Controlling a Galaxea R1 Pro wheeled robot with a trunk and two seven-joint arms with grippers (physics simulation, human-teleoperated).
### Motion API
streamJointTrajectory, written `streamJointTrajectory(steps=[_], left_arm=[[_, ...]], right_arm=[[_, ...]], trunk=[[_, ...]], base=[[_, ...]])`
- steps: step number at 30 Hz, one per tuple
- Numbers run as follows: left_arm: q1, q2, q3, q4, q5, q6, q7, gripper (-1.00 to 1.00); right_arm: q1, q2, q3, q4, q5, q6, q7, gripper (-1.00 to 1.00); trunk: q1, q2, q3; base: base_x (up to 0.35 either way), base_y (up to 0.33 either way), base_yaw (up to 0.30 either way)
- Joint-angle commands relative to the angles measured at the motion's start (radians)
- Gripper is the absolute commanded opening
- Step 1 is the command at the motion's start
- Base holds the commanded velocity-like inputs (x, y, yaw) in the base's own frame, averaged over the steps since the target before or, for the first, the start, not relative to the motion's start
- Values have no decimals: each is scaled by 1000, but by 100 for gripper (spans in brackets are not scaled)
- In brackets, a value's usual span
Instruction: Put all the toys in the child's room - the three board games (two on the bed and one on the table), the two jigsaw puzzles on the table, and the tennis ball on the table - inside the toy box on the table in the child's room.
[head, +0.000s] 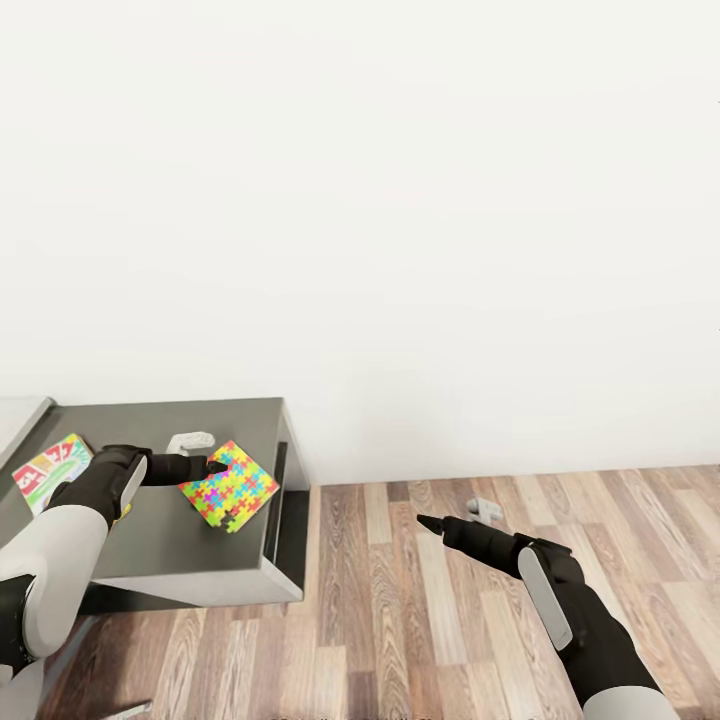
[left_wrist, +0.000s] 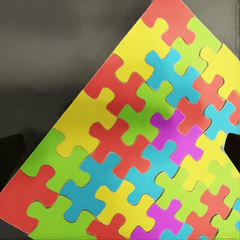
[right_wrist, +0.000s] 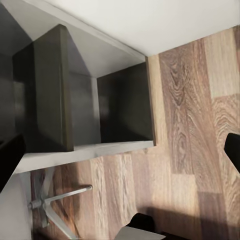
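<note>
**Left arm at the jigsaw puzzle, pick-up in hand**

Right gripper (head: 432, 522) sits nearest the head camera, forearm low over the wood floor (head: 420, 620), off the open end of the table (head: 200, 545); nothing between its fingers, and both dark fingertips are plain, spread wide apart. Right wrist view: dark table end with an open shelf (right_wrist: 115, 107), floor below.

Left gripper (head: 215, 467) reaches over the dark grey tabletop, fingertips at the far left edge of the jigsaw puzzle (head: 229, 485), which lies flat near the table's outer edge. Left wrist view is close on the puzzle (left_wrist: 145, 150); contact cannot be told, but the fingers are spread wide. Board game (head: 50, 470) lies flat on the table behind the left wrist. Small grey object (head: 190, 440) by the left gripper is part of it.

Step, as judged: grasping a puzzle. Next move needs a pinch on the thin mat's edge, then a lift.
</note>
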Motion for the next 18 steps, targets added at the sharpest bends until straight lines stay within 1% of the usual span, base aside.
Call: streamJointTrajectory(steps=[1, 7, 11, 17, 18], left_arm=[[-1, -1, 8, -1, -10, 6, -8, 100], [-1, -1, 9, -1, -10, 5, -7, 100], [-1, -1, 9, -1, -10, 5, -8, 100], [-1, 5, 10, -2, -10, 4, -11, 100], [-1, 9, 16, -4, -10, 4, -12, 100]], right_arm=[[-1, 0, -2, -1, -1, 6, 2, 100], [-1, 0, -2, -1, -1, 6, 2, 100], [-1, 0, -2, -1, -1, 6, 2, 100], [-1, -1, -2, -2, -1, 6, 3, 100], [-1, 0, -2, -2, -1, 6, 3, 100]], trunk=[[0, -2, -2], [0, -2, -2], [0, -2, -2], [0, -2, -2], [0, -2, -2]], base=[[-100, -149, 0], [-41, -93, 0], [-4, -155, 0], [0, -29, 0], [0, -5, 0]])
